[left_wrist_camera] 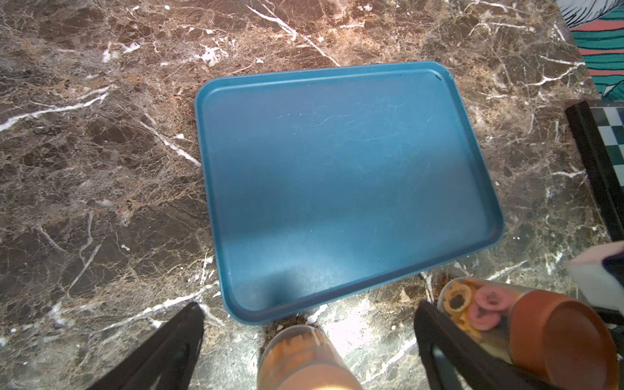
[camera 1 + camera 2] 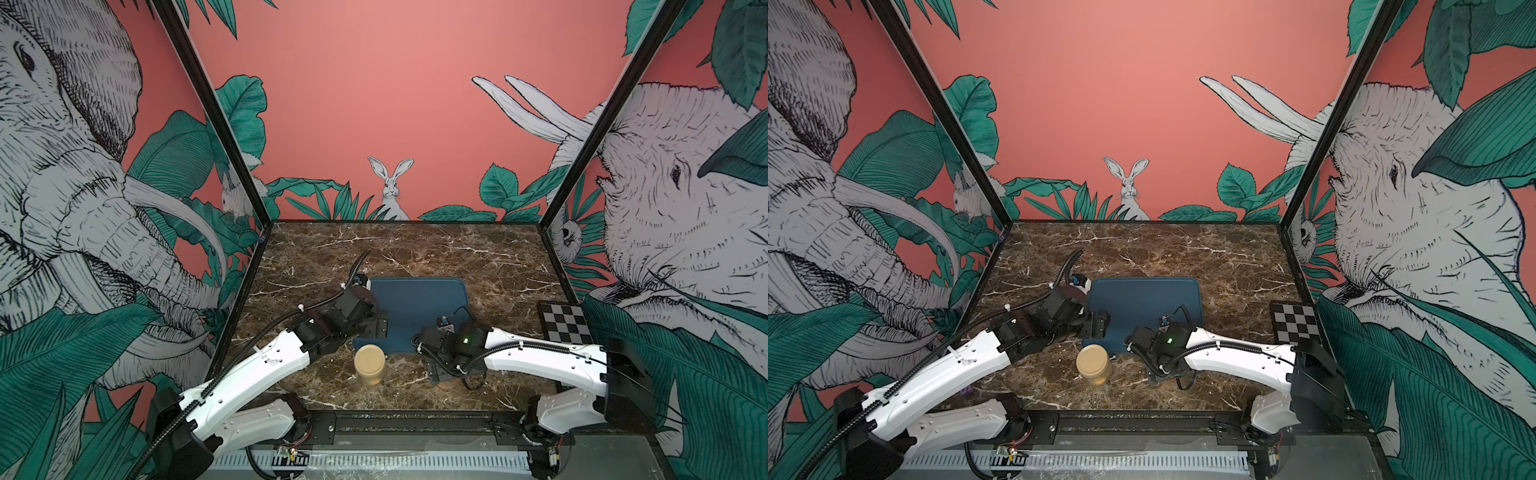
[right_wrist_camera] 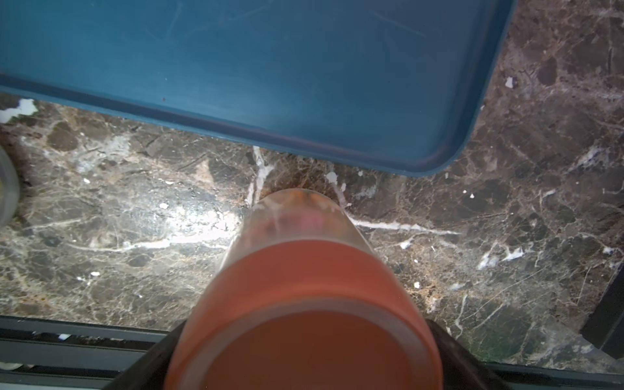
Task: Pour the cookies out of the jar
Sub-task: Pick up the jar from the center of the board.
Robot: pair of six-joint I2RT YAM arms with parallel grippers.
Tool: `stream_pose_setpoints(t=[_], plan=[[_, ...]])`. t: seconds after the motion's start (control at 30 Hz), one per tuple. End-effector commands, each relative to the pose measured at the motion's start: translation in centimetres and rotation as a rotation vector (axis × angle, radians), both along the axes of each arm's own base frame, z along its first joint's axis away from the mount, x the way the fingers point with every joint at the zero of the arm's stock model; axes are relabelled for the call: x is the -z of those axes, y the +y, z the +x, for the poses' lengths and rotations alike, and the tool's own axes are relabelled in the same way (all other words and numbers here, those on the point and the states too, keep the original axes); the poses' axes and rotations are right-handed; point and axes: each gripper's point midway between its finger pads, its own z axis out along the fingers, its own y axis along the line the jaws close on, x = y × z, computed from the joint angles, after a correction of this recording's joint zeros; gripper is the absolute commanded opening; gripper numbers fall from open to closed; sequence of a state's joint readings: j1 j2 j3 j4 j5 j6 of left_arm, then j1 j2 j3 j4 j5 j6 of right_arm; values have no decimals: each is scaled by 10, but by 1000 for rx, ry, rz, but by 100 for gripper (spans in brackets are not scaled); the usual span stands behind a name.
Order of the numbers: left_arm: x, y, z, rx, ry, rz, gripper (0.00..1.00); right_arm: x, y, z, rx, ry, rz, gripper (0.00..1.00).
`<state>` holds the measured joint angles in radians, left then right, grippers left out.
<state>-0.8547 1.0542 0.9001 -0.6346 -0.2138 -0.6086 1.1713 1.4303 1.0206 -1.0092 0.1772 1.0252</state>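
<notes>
Jar [image 3: 304, 290] of cookies [image 1: 488, 300] upright between spread right fingers [image 3: 462, 364], near tray [image 3: 270, 67].

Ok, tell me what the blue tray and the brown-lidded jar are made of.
Blue tray: likely hard plastic, matte, with a moulded raised rim and fine scratches. Brown-lidded jar: clear wall, plastic or glass, I can't tell which; cookies show through it. Its lid: smooth, opaque reddish-brown, probably plastic.

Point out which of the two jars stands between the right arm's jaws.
The reddish-brown-lidded jar: the right jaws flank its lid. The tan-lidded jar stands apart from them.
</notes>
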Motion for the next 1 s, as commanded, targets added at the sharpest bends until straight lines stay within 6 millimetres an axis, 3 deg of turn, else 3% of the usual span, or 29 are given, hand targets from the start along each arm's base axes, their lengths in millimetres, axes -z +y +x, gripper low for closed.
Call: stream_pose_setpoints(t=[0.0, 0.1, 0.23, 0.47, 0.6, 0.73, 0.97], plan=[[0, 2, 0, -3, -5, -10, 99, -2, -6, 1, 63, -17, -28, 92], [0, 2, 0, 0, -7, -6, 99, -3, -9, 0, 70, -16, -28, 84], [-1, 1, 0, 6, -9, -8, 99, -9, -8, -2, 60, -15, -14, 53], [-14, -3, 6, 18, -36, -2, 99, -57, -1, 1, 23, -86, 59, 7], [-28, -6, 14, 30, -67, -2, 99, -90, -5, 6, 26, -139, 108, 4], [-48, -17, 22, 84, -109, -45, 99, -127, -3, 23, 50, -185, 189, 3], [-90, -58, 23, 311, -291, -188, 99, -170, 19, 60, 72, -172, 452, 1]])
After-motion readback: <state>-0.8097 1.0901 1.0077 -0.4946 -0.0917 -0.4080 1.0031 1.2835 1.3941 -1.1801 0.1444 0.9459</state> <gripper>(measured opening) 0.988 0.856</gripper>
